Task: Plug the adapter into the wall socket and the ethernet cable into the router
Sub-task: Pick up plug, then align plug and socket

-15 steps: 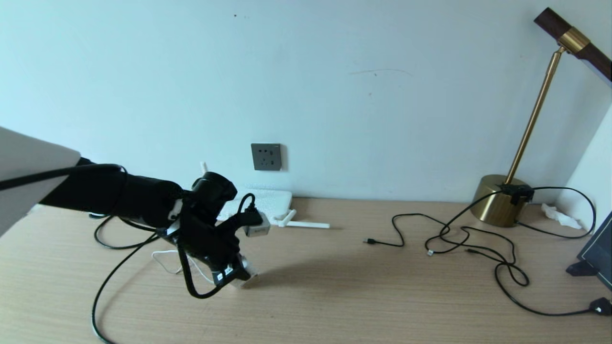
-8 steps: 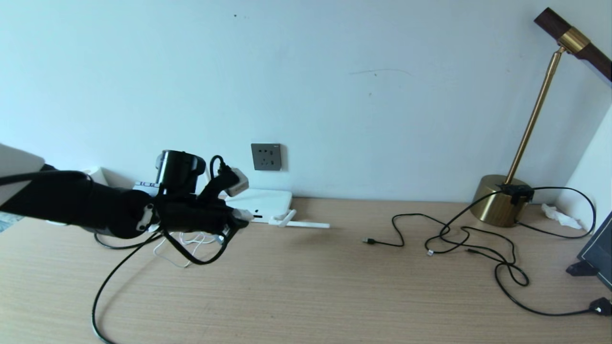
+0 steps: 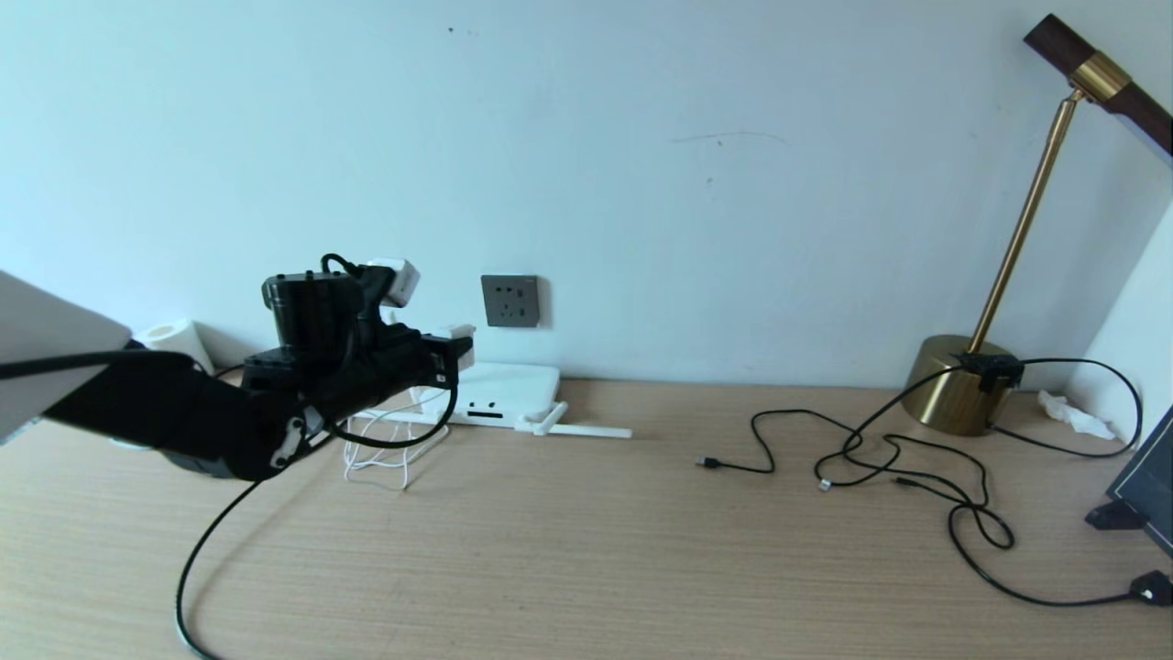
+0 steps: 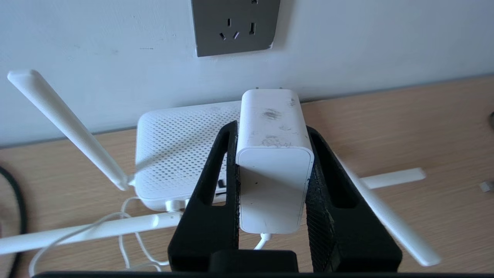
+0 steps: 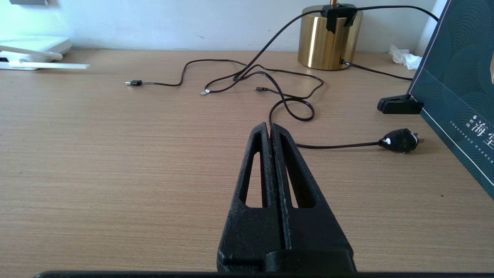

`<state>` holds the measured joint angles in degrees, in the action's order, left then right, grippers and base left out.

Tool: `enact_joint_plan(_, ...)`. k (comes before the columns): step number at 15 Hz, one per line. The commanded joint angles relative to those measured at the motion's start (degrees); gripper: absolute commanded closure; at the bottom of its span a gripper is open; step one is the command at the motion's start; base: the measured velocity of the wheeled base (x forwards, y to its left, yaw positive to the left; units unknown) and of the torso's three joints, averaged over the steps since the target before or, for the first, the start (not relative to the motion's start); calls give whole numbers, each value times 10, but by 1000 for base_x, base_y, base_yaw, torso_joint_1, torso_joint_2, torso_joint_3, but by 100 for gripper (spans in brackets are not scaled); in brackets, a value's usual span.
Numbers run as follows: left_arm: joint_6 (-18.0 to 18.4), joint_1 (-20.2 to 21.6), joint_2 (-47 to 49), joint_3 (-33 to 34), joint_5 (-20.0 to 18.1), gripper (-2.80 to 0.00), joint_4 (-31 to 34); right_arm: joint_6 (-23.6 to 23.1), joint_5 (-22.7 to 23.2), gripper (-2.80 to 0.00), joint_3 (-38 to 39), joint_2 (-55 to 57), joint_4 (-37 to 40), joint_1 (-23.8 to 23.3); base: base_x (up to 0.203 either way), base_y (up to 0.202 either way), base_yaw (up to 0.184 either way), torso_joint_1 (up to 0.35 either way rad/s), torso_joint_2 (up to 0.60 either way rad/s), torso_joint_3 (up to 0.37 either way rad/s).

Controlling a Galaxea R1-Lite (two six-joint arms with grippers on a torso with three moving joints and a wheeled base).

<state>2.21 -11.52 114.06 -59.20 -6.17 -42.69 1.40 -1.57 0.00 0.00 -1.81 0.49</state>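
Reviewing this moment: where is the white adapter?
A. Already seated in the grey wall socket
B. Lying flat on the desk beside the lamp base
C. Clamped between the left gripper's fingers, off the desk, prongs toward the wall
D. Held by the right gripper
C: in the left wrist view the adapter sits clamped in the left gripper, prongs pointing toward the wall, short of the wall socket; the right gripper is shut on nothing.
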Motion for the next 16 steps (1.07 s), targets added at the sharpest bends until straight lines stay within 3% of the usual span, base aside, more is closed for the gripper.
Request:
enact_joint_plan(1, -76, -2, -22, -6, -28, 0, 10, 0, 0, 0, 6, 0, 0, 0, 0, 0, 0, 0, 0, 0)
enact_joint_plan(2, -90, 2, -30, -16, -54, 0, 28, 0, 0, 0, 6, 0, 0, 0, 0, 0, 0, 0, 0, 0)
enact_joint_plan(3, -86, 3, -23, -15, -47, 0, 24, 0, 0, 0, 6, 0, 0, 0, 0, 0, 0, 0, 0, 0)
enact_joint_plan(6, -75, -13, 12, -11, 38, 0, -67, 0, 0, 0, 6, 0, 0, 0, 0, 0, 0, 0, 0, 0)
enact_joint_plan(7, -70, -16, 27, -2, 51, 0, -116, 0, 0, 0, 6, 0, 0, 0, 0, 0, 0, 0, 0, 0)
enact_joint_plan(9, -11, -20, 55, 30, 82, 0, -190, 0, 0, 0, 6, 0, 0, 0, 0, 0, 0, 0, 0, 0)
enact_joint_plan(12, 10, -39, 106, 38, 111, 0, -299, 0, 0, 0, 6, 0, 0, 0, 0, 0, 0, 0, 0, 0)
enact_joint_plan(14, 14, -65, 133, 33, 142, 0, -326, 0, 0, 0, 6, 0, 0, 0, 0, 0, 0, 0, 0, 0)
enact_joint_plan(16, 15, -72, 154, 18, 145, 0, -331, 0, 0, 0, 6, 0, 0, 0, 0, 0, 0, 0, 0, 0)
